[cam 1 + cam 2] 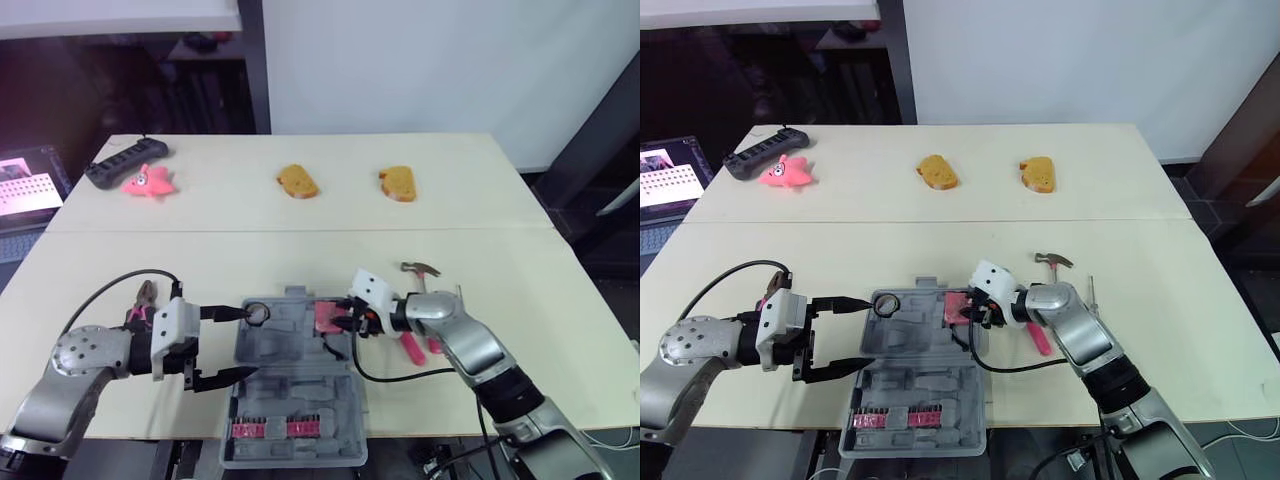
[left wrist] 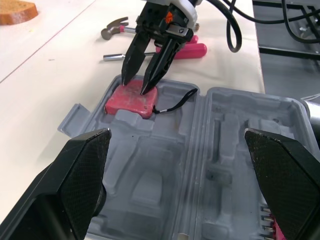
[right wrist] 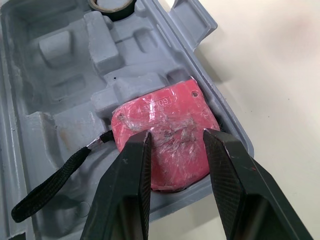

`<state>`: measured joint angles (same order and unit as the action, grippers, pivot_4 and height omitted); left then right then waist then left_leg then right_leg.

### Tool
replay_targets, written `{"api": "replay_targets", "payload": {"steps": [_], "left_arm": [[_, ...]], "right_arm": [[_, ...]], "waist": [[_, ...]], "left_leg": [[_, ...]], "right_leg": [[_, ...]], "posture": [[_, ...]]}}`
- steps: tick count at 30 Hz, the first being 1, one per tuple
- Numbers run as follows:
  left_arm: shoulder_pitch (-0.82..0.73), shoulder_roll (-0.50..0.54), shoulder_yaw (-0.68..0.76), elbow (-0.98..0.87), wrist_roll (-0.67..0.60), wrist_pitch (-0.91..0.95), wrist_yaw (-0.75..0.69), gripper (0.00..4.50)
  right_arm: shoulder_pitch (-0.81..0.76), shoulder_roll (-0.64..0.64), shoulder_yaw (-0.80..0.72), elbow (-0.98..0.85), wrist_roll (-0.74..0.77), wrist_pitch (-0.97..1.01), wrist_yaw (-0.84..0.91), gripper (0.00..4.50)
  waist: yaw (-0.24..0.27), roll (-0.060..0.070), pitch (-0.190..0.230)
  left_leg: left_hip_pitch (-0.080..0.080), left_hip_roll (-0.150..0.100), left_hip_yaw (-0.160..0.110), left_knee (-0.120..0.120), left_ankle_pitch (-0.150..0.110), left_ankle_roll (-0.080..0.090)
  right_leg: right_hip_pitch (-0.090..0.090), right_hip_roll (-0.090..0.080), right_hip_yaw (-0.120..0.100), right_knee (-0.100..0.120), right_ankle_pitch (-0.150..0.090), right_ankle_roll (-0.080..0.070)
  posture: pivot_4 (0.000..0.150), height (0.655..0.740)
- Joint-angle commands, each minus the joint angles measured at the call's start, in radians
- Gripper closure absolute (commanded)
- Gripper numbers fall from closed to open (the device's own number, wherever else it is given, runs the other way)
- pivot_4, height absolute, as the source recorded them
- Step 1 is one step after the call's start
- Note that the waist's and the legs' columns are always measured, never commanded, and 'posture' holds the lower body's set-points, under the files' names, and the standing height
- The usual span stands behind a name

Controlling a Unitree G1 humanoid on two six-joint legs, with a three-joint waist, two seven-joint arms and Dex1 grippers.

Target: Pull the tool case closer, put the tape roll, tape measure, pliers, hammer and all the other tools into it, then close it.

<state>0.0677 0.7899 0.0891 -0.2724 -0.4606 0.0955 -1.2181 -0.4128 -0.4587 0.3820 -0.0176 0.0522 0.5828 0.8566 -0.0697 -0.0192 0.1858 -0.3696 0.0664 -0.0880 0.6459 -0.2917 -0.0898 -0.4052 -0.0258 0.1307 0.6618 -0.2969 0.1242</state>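
At the tape measure (image 3: 167, 115) in the open tool case (image 1: 290, 372).
With right pincer (image 3: 177, 134) slightly parted at its red top, left pincer (image 1: 240, 342) spread wide by the case's left edge.

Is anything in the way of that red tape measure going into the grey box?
Nothing visible does. The tape measure already lies in a corner recess of the tool case, which is open flat on the table. The right gripper hangs right over it, fingers slightly apart, with nothing between them and it.
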Motion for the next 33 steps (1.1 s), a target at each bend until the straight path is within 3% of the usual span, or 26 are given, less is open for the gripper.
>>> {"api": "replay_targets", "payload": {"steps": [1, 8, 14, 18, 23, 26, 30, 33], "left_arm": [[-0.005, 0.008, 0.005, -0.013, -0.001, -0.007, -0.004, 0.00], [-0.008, 0.012, 0.016, -0.005, -0.002, -0.004, 0.001, 0.00], [-0.003, 0.043, 0.142, 0.100, -0.006, 0.008, 0.050, 0.00], [0.009, 0.106, 0.276, 0.313, 0.022, -0.007, 0.077, 0.00], [0.006, 0.183, 0.394, 0.670, 0.073, -0.104, 0.094, 0.00], [0.000, 0.218, 0.456, 0.870, 0.089, -0.188, 0.127, 0.00], [-0.035, 0.273, 0.494, 1.127, 0.086, -0.243, 0.115, 0.00], [-0.076, 0.303, 0.478, 1.257, 0.113, -0.309, 0.121, 0.00]], "right_arm": [[0.051, -0.005, 0.083, 0.100, -0.055, 0.092, -0.014, 2.77], [0.034, 0.008, -0.005, -0.037, 0.021, 0.040, 0.001, 2.77], [0.074, -0.034, -0.286, -0.366, 0.194, -0.141, 0.020, 2.77], [0.243, -0.201, -0.423, -0.426, 0.224, -0.133, 0.077, 2.77], [0.448, -0.295, -0.579, -0.409, 0.248, -0.119, 0.075, 2.77], [0.572, -0.272, -0.742, -0.357, 0.282, -0.152, 0.042, 1.91], [0.698, -0.278, -0.947, -0.191, 0.306, -0.272, 0.082, 0.04], [0.729, -0.300, -1.009, -0.068, 0.302, -0.357, 0.111, 0.04]], "waist": [[0.000, -0.002, -0.004], [0.001, -0.003, -0.005], [0.001, 0.005, 0.008], [0.008, 0.003, 0.007], [-0.001, 0.003, 0.009], [0.000, 0.002, 0.009], [0.005, 0.000, 0.009], [0.003, 0.000, 0.009]], "left_leg": [[0.000, 0.000, 0.000, 0.000, 0.000, 0.000], [0.001, 0.000, 0.000, 0.000, 0.000, 0.000], [-0.006, 0.000, 0.000, 0.000, 0.000, 0.000], [-0.005, 0.000, -0.001, -0.002, 0.000, 0.000], [-0.005, 0.000, 0.001, -0.002, -0.001, 0.001], [-0.005, 0.000, 0.001, -0.002, -0.001, 0.001], [-0.005, 0.000, 0.002, -0.002, -0.001, 0.001], [-0.005, 0.000, 0.002, -0.002, -0.001, 0.001]], "right_leg": [[0.000, 0.000, 0.000, 0.000, 0.000, 0.000], [0.001, 0.000, 0.000, 0.000, 0.000, 0.000], [-0.006, 0.000, 0.000, 0.000, 0.002, 0.003], [-0.004, 0.000, -0.001, -0.002, 0.001, 0.004], [-0.004, -0.001, 0.000, -0.004, -0.001, 0.001], [-0.004, 0.000, 0.000, -0.004, -0.001, 0.000], [-0.003, -0.001, 0.000, -0.006, -0.001, -0.001], [-0.003, -0.001, 0.000, -0.007, -0.001, -0.001]], "posture": [[0.150, 0.7400], [0.150, 0.7400], [0.150, 0.7400], [0.150, 0.7400], [0.150, 0.7400], [0.150, 0.7400], [0.150, 0.7400], [0.150, 0.7400]]}}
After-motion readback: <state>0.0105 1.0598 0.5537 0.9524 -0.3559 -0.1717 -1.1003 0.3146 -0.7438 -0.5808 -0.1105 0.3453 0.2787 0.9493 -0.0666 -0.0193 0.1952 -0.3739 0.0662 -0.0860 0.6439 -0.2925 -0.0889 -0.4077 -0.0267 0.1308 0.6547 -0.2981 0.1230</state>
